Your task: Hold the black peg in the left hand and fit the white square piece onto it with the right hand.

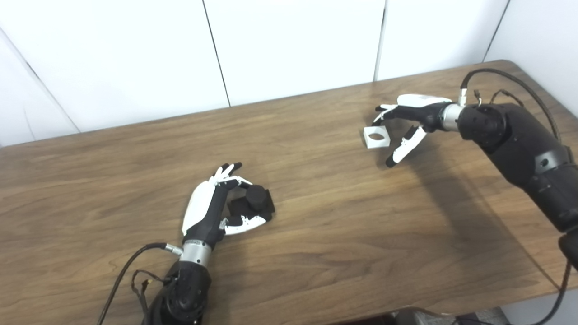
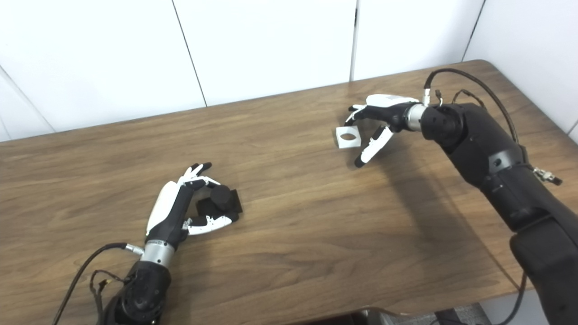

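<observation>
on the near left part of the table (image 1: 316, 234), the black peg (image 1: 255, 200) is seen as a short matte cylinder rising from a dark square base, and it rests on the wood. the left hand (image 1: 212, 205) is curled around it, with the fingers (image 1: 228, 174) arched over the far side and the thumb (image 1: 246, 222) laid along the near side; contact seems to be made at the base, though a firm grasp cannot be confirmed. the hand's shell is glossy white plastic over black parts, and a metal collar is seen at the wrist. well apart, toward the far right, the white square piece (image 1: 376, 137) is seen as a flat matte block with a round hole through it, tilted a little. the right hand (image 1: 408, 122) is spread beside it, with the upper fingertips just at the piece's far edge and the thumb (image 1: 404, 149) hanging free below; whether the piece is pinched or only touched cannot be told. the table is covered in brown wood grain with a dull sheen and rounded corners. behind it, plain white wall panels (image 1: 293, 45) are divided by thin dark seams.
</observation>
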